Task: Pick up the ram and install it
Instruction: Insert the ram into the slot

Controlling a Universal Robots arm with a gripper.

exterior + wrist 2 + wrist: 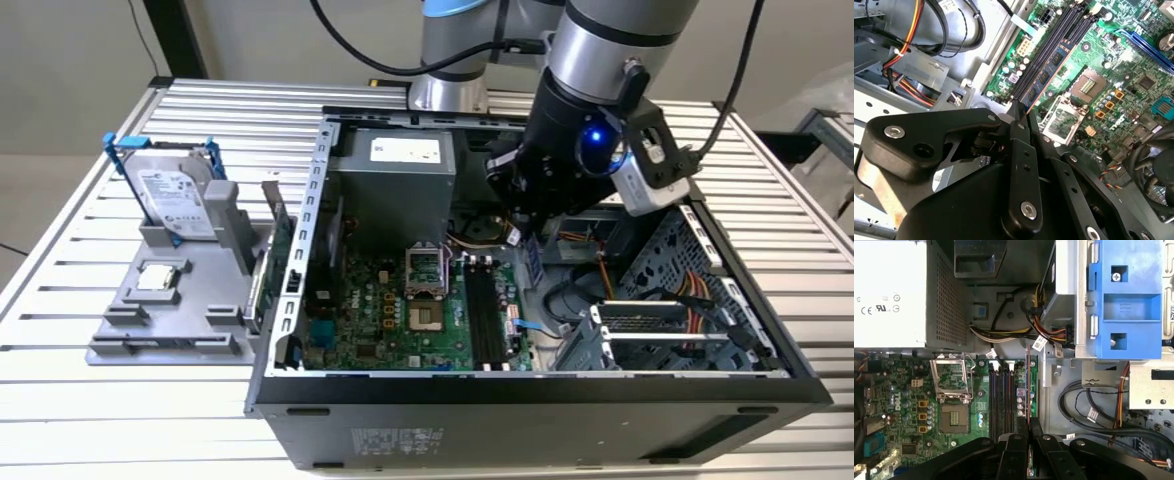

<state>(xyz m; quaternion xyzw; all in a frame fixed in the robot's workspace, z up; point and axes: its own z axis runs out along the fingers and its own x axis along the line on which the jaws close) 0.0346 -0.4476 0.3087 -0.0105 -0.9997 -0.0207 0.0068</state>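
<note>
One hand [1028,424] clamped on ram [1027,382].

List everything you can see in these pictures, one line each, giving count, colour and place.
table: one, silver slats, under everything.
computer case: one, black, open, on the table.
motherboard: one, green, inside the case.
power supply: one, grey, inside the case.
ram: one, blue with dark chips, in the claw at the black slots.
tray: one, grey, on the exterior view's left of the case.
hard drive: one, silver in blue frame, upright on the tray.
processor chip: one, silver, flat on the tray.
cables: several, black, yellow, red, inside the case.
arm: one, silver, reaching into the case.
claw: one, black, shut on the ram.
</note>
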